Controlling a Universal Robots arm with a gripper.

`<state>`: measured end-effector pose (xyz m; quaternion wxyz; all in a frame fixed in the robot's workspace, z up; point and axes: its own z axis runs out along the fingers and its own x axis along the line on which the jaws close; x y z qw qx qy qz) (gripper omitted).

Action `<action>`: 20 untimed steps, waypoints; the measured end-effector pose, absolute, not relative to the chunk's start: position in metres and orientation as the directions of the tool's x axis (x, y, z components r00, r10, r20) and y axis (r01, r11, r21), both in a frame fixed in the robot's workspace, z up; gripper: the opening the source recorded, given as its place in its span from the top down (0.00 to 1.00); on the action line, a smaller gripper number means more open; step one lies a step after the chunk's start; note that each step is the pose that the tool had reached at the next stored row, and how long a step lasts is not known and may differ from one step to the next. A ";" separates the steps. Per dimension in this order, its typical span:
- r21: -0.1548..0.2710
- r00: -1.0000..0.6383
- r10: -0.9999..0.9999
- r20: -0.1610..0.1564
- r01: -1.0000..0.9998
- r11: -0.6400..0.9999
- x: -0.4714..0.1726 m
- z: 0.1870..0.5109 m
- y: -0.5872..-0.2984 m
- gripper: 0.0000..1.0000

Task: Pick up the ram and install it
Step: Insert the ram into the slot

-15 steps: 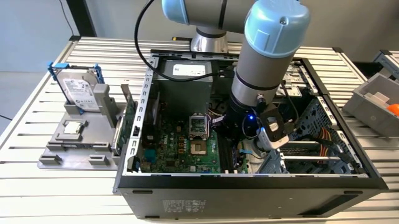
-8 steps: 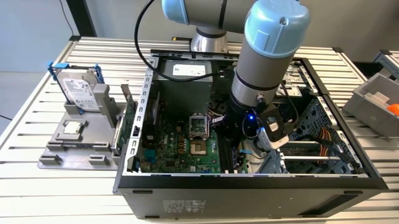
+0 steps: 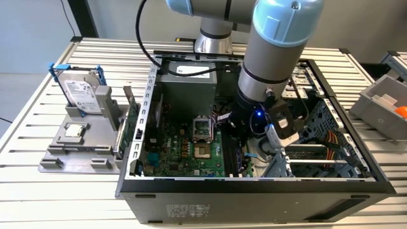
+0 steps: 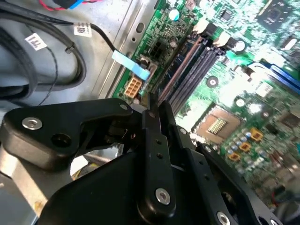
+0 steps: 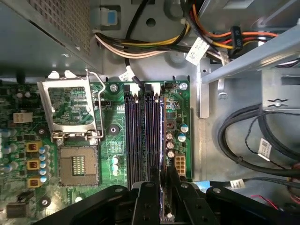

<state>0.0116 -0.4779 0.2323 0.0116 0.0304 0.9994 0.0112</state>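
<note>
Claw point(image 5: 161, 180) pinching one ram point(image 5: 162, 140) over memory slots point(image 5: 140, 136).

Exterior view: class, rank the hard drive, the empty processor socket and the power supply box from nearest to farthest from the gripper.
1. Empty processor socket, on the motherboard just to the exterior view's left of the gripper.
2. Power supply box, at the case's far end.
3. Hard drive, outside the case, upright on the grey holder.
</note>
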 end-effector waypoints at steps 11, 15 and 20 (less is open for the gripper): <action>0.024 -0.998 0.061 -0.022 0.060 0.998 0.012 0.256 -0.478 0.00; 0.024 -0.998 0.061 -0.022 0.061 0.998 0.012 0.249 -0.478 0.00; 0.024 -0.998 0.061 -0.022 0.061 0.998 0.013 0.239 -0.478 0.00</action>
